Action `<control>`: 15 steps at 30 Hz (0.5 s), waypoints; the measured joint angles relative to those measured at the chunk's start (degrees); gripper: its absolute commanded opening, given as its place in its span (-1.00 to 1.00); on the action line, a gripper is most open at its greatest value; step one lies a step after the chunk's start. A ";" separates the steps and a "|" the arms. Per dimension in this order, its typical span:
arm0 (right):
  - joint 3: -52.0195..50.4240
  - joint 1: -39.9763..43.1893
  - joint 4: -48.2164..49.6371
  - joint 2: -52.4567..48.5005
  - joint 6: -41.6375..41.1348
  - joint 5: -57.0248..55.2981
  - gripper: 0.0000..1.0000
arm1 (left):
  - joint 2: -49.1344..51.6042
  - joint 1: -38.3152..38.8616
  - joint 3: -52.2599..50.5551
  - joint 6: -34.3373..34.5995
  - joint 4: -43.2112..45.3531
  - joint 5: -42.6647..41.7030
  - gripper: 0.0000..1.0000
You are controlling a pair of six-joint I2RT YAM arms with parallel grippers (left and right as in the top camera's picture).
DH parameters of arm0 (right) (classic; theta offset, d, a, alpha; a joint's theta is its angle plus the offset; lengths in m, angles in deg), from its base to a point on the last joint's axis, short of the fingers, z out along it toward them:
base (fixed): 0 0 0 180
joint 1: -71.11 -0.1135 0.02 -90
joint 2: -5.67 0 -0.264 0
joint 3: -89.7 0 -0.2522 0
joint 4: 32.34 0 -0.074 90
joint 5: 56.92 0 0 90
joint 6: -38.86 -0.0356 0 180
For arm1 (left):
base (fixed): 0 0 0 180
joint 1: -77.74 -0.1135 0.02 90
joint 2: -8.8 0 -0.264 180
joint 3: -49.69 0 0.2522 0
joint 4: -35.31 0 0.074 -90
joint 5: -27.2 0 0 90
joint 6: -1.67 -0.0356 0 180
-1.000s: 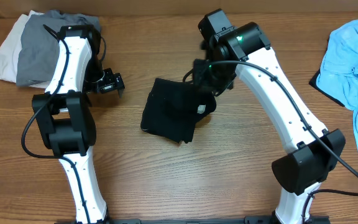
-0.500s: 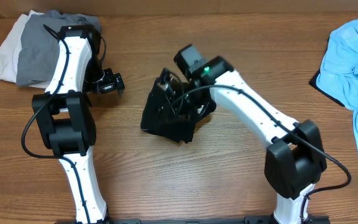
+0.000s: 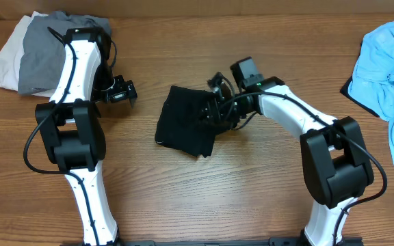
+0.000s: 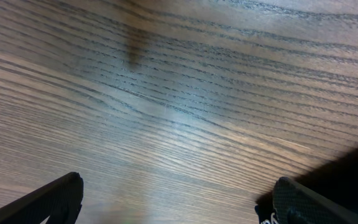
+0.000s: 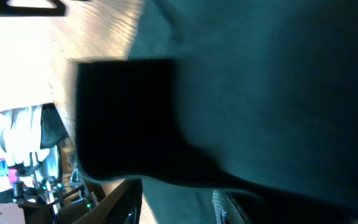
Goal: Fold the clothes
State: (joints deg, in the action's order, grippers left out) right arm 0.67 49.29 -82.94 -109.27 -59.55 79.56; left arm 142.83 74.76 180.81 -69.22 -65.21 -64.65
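Wooden counter (image 3: 252, 195): right end effector (image 3: 211, 113) at the 3 o'clock edge of black shirt (image 3: 182, 128), grip I can't tell; left end effector (image 3: 122, 92) apart. Mid-fold; I'd take hold, then fold again.

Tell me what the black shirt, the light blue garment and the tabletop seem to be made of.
Black shirt: soft matte fabric, since it lies limp in flat folds.
Light blue garment: thin soft cloth, matte, crumpled into many creases.
Tabletop: wood or wood-look laminate, I cannot tell which. It is smooth with a slight sheen, and grain lines run across it.
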 measured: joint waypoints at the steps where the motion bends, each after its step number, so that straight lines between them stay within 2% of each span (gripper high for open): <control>1: -1.07 0.50 0.72 -0.04 -0.11 -0.07 -0.13 | 0.00 0.00 0.00 0.02 -0.02 -0.02 1.00; 8: -5.84 1.07 3.93 -3.43 -4.61 0.52 -0.16 | 0.00 0.00 0.00 0.02 -0.02 0.00 1.00; 9: -5.84 1.16 3.67 -3.52 -5.62 0.72 -0.23 | 0.00 0.00 0.00 0.00 -0.02 0.00 0.99; 11: -5.77 1.22 2.23 -3.61 -8.55 0.61 -0.30 | 0.00 0.00 0.00 0.00 -0.02 0.00 1.00; 15: -5.16 1.20 -3.41 -3.41 -13.51 -1.14 -0.31 | 0.00 0.00 0.00 0.00 -0.02 -0.02 1.00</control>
State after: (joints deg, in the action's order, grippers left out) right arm -4.49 50.49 -86.35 -112.68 -73.05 78.42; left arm 142.83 74.76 180.81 -69.22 -65.23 -64.67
